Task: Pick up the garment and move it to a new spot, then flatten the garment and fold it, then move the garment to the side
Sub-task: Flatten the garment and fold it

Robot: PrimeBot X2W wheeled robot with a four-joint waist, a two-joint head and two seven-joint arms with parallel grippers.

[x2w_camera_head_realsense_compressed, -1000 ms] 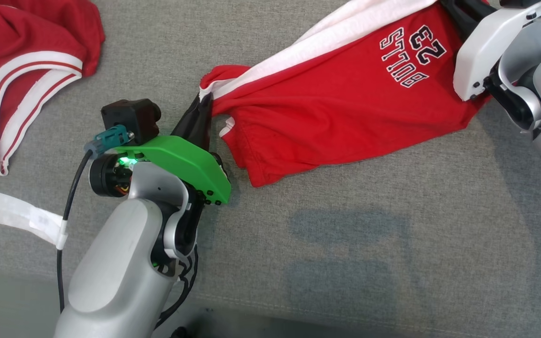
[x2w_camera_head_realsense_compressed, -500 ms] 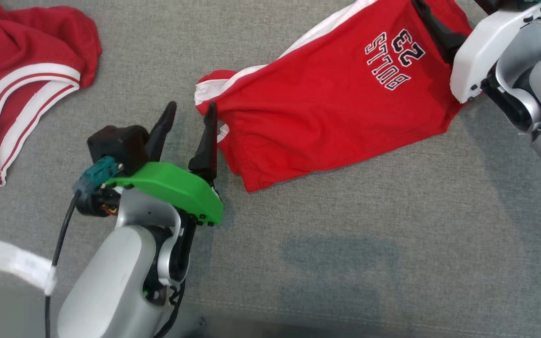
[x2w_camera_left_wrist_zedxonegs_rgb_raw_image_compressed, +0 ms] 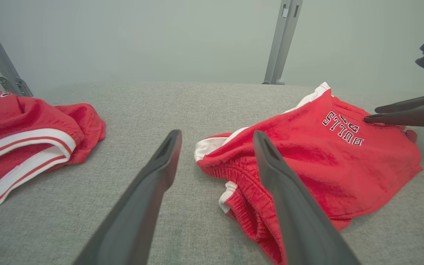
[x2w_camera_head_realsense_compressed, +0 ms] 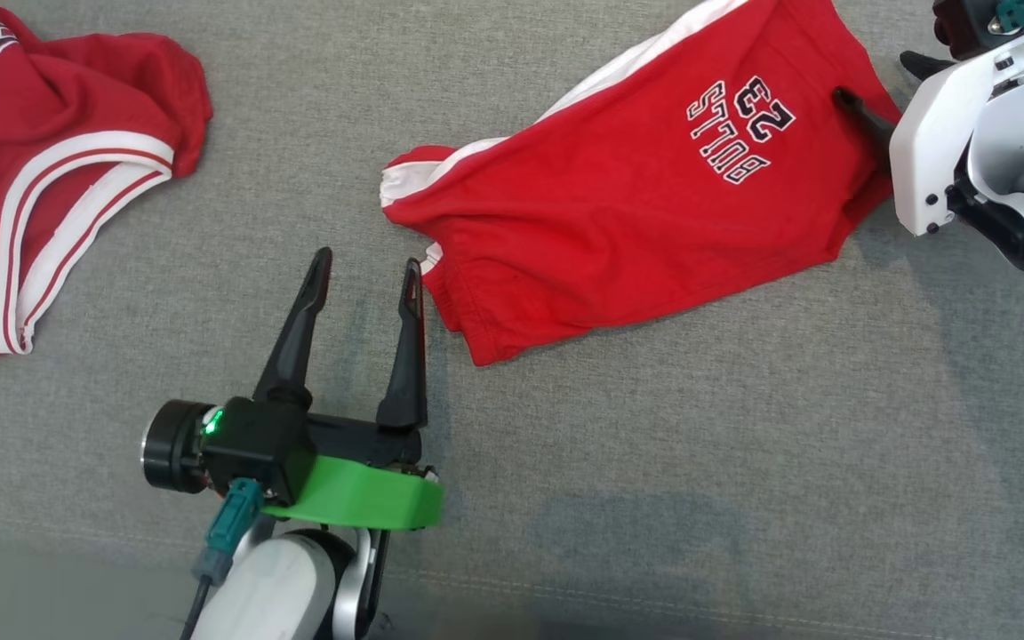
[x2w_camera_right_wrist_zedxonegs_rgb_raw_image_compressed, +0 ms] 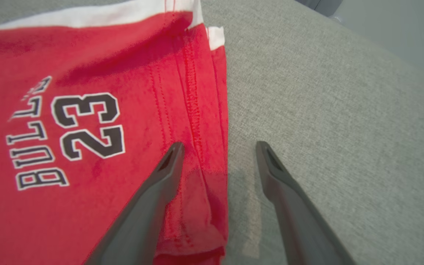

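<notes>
The garment [x2w_camera_head_realsense_compressed: 636, 204] is a pair of red shorts with a white side stripe and "BULLS 23" printed on it. It lies loosely spread on the grey fabric surface [x2w_camera_head_realsense_compressed: 743, 444]. My left gripper [x2w_camera_head_realsense_compressed: 368, 260] stands open just left of the waistband end, holding nothing. In the left wrist view the garment [x2w_camera_left_wrist_zedxonegs_rgb_raw_image_compressed: 326, 154] lies right of the left gripper [x2w_camera_left_wrist_zedxonegs_rgb_raw_image_compressed: 216, 133]. My right gripper [x2w_camera_head_realsense_compressed: 875, 78] is open at the garment's right edge. In the right wrist view the right gripper [x2w_camera_right_wrist_zedxonegs_rgb_raw_image_compressed: 219, 144] has one finger over the hem of the garment [x2w_camera_right_wrist_zedxonegs_rgb_raw_image_compressed: 87, 110] and the other over bare surface.
A second red garment with white trim [x2w_camera_head_realsense_compressed: 50, 178] lies bunched at the far left, also seen in the left wrist view as a red heap [x2w_camera_left_wrist_zedxonegs_rgb_raw_image_compressed: 24, 125]. Metal posts [x2w_camera_left_wrist_zedxonegs_rgb_raw_image_compressed: 282, 40] stand behind the surface's back edge. The right gripper [x2w_camera_left_wrist_zedxonegs_rgb_raw_image_compressed: 372, 114] shows at that view's right.
Both grippers were shut on the garment's ends and have opened, letting it go. The garment has settled on the surface. My left gripper has drawn back toward the near edge.
</notes>
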